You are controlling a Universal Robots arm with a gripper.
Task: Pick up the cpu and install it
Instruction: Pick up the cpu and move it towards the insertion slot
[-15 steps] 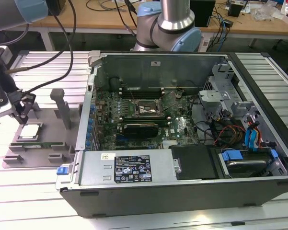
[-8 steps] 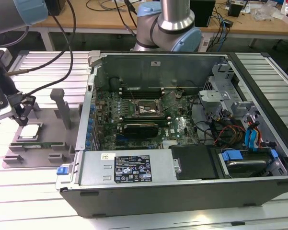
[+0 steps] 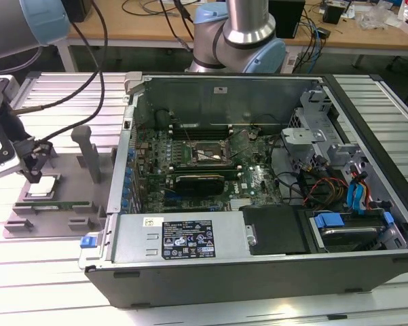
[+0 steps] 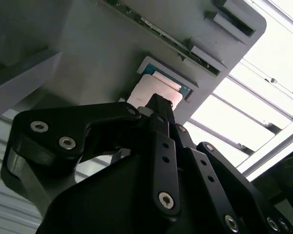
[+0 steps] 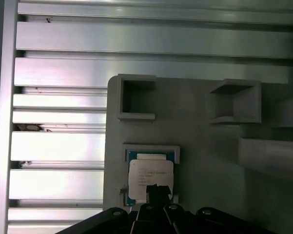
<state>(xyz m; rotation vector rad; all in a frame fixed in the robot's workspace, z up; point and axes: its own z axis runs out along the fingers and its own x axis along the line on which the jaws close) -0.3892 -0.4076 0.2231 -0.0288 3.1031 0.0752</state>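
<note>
Aluminium slats made up the desk (image 3: 27, 285), and on it lay an open computer case (image 3: 136, 238), its motherboard (image 3: 258, 180) exposed with a black socket frame (image 3: 207, 155) near the middle. Toward the exterior view's left, just beside the case, sat a grey fixture plate (image 3: 68, 166) with raised blocks and shallow pockets. The robot arm's gripper (image 3: 34, 178) hung low over that plate. The cpu (image 5: 150, 176), a small silvery square, lay flat in a framed pocket of the plate, not yet lifted. In both wrist views a dark tip of the gripper stood over one edge of the chip, at or very close to its surface. The jaws were together, with nothing between them. The step in hand looked like the pick-up. Done well, it would likely call for a square hold across two opposite edges, light pressure, and a straight rise so the chip stayed level and cleared the pocket's frame.
</note>
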